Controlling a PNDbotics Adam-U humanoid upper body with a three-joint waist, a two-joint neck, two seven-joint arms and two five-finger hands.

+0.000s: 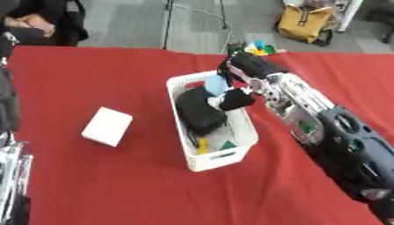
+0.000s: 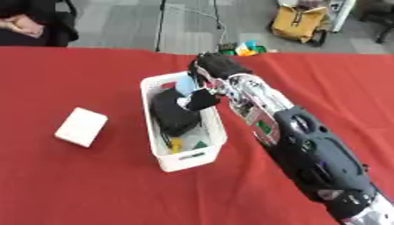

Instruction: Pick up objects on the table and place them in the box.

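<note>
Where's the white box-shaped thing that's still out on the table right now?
The white block lies flat on the red tablecloth, left of the white basket and apart from it, on the robot's left side; the right hand is over the basket.

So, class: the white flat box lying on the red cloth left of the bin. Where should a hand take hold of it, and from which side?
Take the white box across its two long side edges, coming down from above. It lies flat on the red tablecloth with bare cloth all round, so fingers and thumb can likely straddle its narrower width. The left hand is probably the nearer one, as it sits left of the white bin.
</note>
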